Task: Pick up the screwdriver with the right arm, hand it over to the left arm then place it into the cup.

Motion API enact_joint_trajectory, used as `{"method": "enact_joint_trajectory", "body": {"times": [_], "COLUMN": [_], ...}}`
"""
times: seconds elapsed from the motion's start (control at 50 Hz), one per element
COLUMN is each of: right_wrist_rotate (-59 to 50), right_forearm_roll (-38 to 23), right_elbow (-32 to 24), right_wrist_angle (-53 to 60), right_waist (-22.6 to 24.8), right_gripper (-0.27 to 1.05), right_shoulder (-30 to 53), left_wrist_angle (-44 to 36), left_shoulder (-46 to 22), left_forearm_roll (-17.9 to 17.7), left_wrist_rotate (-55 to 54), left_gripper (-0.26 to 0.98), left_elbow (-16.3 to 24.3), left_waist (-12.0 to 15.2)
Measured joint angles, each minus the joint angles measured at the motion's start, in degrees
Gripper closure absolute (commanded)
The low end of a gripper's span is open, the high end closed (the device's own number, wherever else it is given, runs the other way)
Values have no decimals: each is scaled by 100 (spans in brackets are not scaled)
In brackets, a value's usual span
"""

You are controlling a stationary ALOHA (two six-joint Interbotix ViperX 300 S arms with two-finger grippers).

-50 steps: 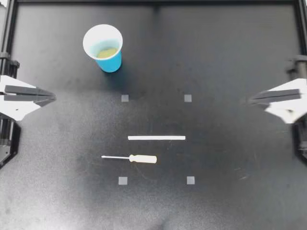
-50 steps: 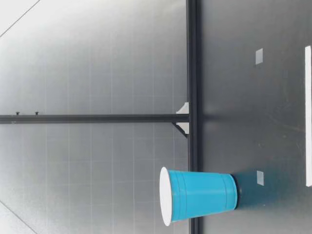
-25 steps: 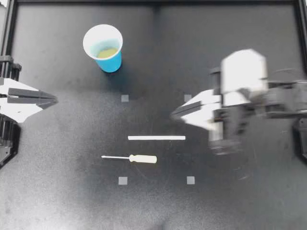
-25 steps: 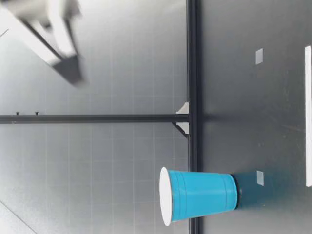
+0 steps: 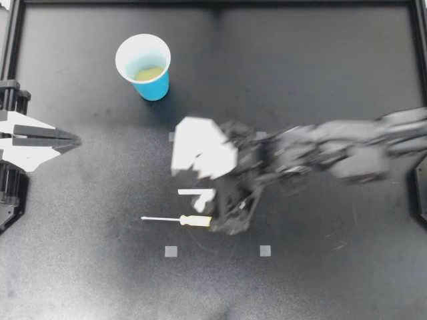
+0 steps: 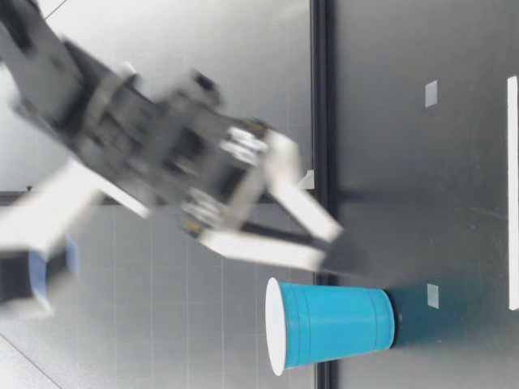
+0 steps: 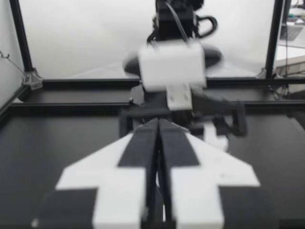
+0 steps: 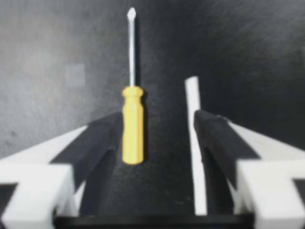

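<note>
Right gripper [image 5: 217, 212] is over the screwdriver [image 5: 190, 219], fingers spread wide, gripping nothing. Screwdriver lies flat on the table [image 5: 320, 267], handle between the fingers, shaft pointing ahead. White strip [image 8: 192, 105] is also between them, beside the other finger. Left gripper [image 5: 70, 139] is closed and empty. Cup [image 5: 152, 88] is upright, well apart.

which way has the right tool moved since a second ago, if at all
Yes. In the top view my right tool has swung from the right edge of the table to the middle, over the white strip and the screwdriver.
</note>
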State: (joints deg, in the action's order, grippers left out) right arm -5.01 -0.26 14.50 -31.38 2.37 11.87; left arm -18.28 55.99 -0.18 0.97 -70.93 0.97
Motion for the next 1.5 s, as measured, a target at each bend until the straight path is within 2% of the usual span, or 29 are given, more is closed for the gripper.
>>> {"method": "enact_joint_trajectory", "body": {"times": [0.16,0.32,1.2,1.32,1.5], "right_wrist_rotate": [97,114,62,62,62], "right_forearm_roll": [0,0,-9,0,-9], "right_elbow": [-510,-738,-782,-782,-782], "right_wrist_angle": [-492,-563,-141,-141,-132], "right_waist": [70,114,229,229,237], "right_gripper": [17,17,18,21,33], "right_shoulder": [554,888,1582,1626,1652], "left_wrist_angle": [0,0,0,0,0], "left_shoulder": [9,18,18,18,18], "left_forearm_roll": [0,0,0,0,0], "left_wrist_rotate": [-18,-18,-18,-18,-18], "left_gripper": [62,62,62,62,62], "left_elbow": [-62,-88,-88,-88,-88], "left_waist": [0,-9,0,0,-9]}}
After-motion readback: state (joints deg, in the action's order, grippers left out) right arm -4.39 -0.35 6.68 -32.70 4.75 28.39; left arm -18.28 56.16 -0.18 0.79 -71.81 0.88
